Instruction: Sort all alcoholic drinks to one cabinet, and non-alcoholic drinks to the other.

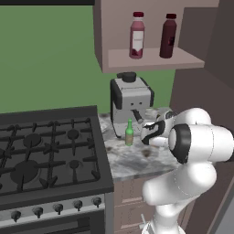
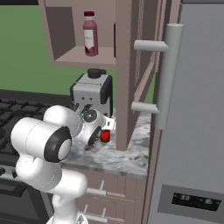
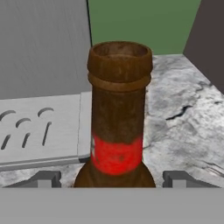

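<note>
White glossy arm [image 1: 196, 151], rounded bulbous links, smooth shells. Black bands ring the joints, widest at the big elbow-like joint. Wrist end [image 2: 94, 124] white with dark round caps and a small grey disc. Small white flat block at the hand. Fingers [image 3: 43, 178] are grey, squared, blocky tips. No cables, screws or markings can be made out.

The amber-brown bottle [image 3: 117, 127] (red band at its neck) stands upright on the marble counter [image 3: 183, 113] — finger tips [image 3: 43, 179] apart at either side.
</note>
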